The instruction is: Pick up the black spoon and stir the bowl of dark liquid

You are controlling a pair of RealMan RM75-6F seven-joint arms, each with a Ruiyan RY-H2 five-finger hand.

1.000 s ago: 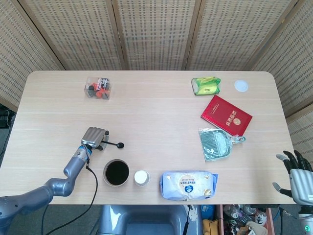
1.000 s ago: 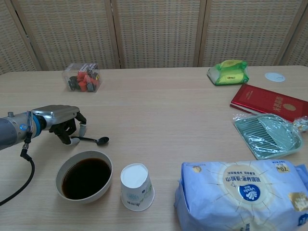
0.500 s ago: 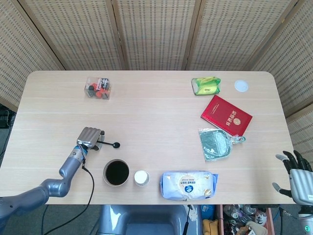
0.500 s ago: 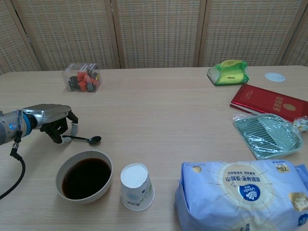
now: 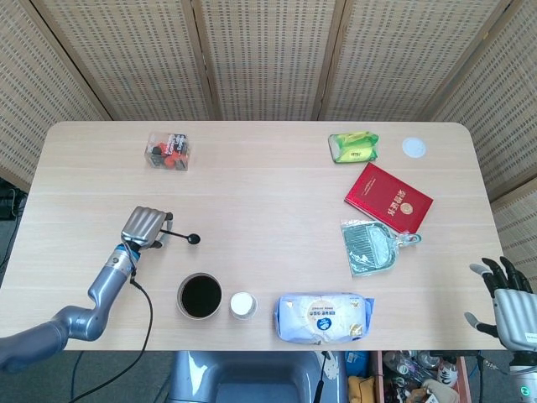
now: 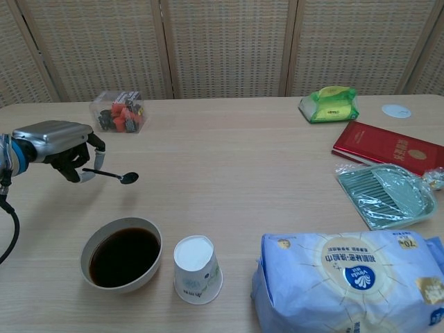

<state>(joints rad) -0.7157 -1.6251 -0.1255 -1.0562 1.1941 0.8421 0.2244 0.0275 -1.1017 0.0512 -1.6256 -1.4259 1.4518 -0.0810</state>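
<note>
My left hand (image 5: 143, 227) (image 6: 59, 144) holds the black spoon (image 5: 183, 237) (image 6: 112, 174) by its handle, lifted clear of the table with the spoon bowl pointing right. The bowl of dark liquid (image 5: 200, 295) (image 6: 123, 254) stands near the table's front edge, below and to the right of that hand. My right hand (image 5: 508, 295) hangs off the table at the lower right of the head view, fingers spread and holding nothing.
A white paper cup (image 6: 196, 268) stands right beside the bowl, a blue tissue pack (image 6: 350, 281) further right. A clear box of small items (image 6: 118, 111) sits at the back left. A green dustpan (image 6: 385, 195), red book (image 6: 392, 147) and green packet (image 6: 329, 103) lie on the right.
My left hand has lifted the spoon off the table and drawn it back and to the left, away from the bowl. The right hand has barely shifted.
</note>
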